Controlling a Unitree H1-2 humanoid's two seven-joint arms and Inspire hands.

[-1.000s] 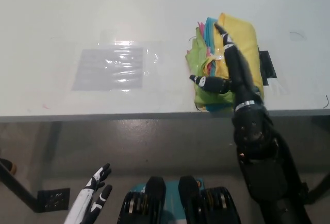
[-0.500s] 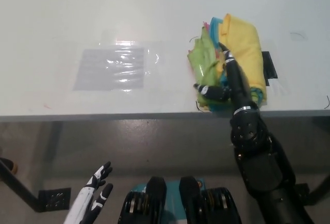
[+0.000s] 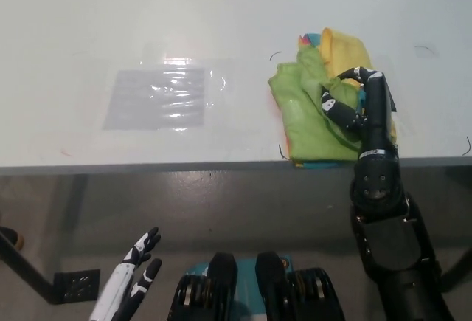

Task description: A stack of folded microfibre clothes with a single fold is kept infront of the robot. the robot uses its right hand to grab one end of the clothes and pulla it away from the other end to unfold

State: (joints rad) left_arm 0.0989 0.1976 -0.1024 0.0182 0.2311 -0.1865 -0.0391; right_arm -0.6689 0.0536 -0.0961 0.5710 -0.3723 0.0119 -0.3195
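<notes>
A stack of microfibre cloths (image 3: 317, 107) lies at the front right of the white table (image 3: 221, 26), with a green cloth (image 3: 302, 111) on top and a yellow one (image 3: 343, 52) behind it; pink and blue edges show at the back. My black right hand (image 3: 354, 103) is over the right side of the stack, fingers curled shut on the green cloth, which is rumpled and drawn toward it. My white left hand (image 3: 133, 280) rests low at the bottom left, below the table, fingers spread.
A clear plastic sheet (image 3: 158, 98) lies flat on the table left of the stack. Black tape (image 3: 391, 99) shows on the table by the cloths' right side. The table's front edge (image 3: 184, 166) runs just before the stack.
My right hand has shifted right and curled its fingers, dragging the green cloth's edge over the stack toward the right. The stack looks more rumpled. The left hand stays put.
</notes>
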